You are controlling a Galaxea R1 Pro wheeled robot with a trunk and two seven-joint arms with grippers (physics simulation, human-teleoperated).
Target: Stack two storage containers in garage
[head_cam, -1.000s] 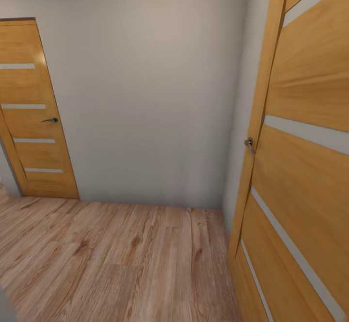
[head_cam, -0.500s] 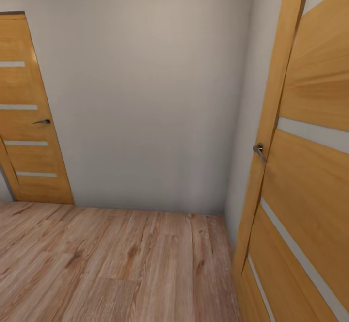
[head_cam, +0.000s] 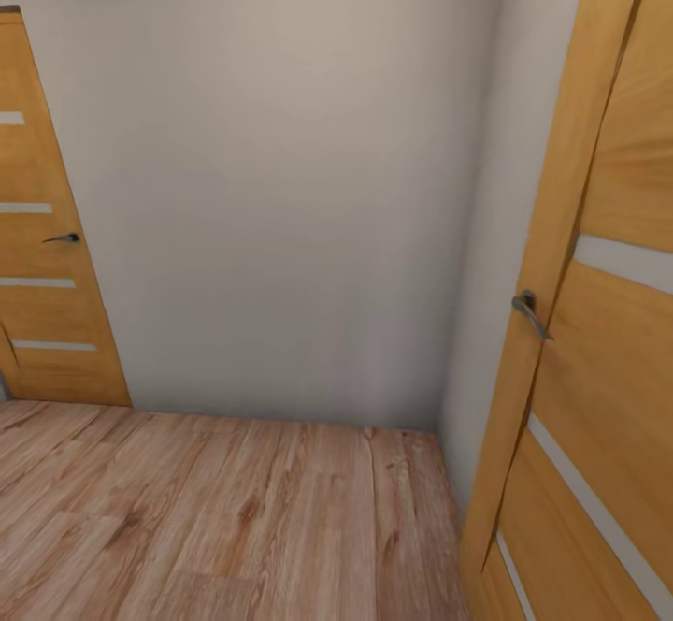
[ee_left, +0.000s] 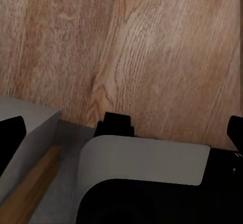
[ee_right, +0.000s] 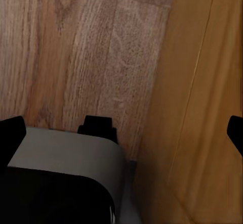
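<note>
Head view. The camera faces a plain pale wall (head_cam: 280,181) in a corridor with a light wood plank floor (head_cam: 215,518). A wooden door with frosted strips (head_cam: 42,256) stands closed at the left edge; a second such door (head_cam: 598,368), with a metal lever handle (head_cam: 529,310), stands very near on the right. Against the two earlier head pictures the whole scene has slid: the left door has drifted toward the left edge and the right door's handle has sunk lower and rightward. This is camera motion, read as the base rolling forward while turning slightly. Neither storage container appears here, so their position cannot be given; the plank flooring suggests the robot is in transit, outside the garage.

Left wrist view. The left gripper (ee_left: 121,128) hangs above plank flooring, beside the robot's grey body panel (ee_left: 147,158). Its dark fingertips (ee_left: 12,133) sit at opposite edges of the picture, spread wide, with nothing between them.

Right wrist view. The right gripper (ee_right: 121,128) hangs likewise, fingertips (ee_right: 12,133) wide apart and empty, over flooring just beside the near door's face (ee_right: 202,107). Clearance on that side looks tight.
</note>
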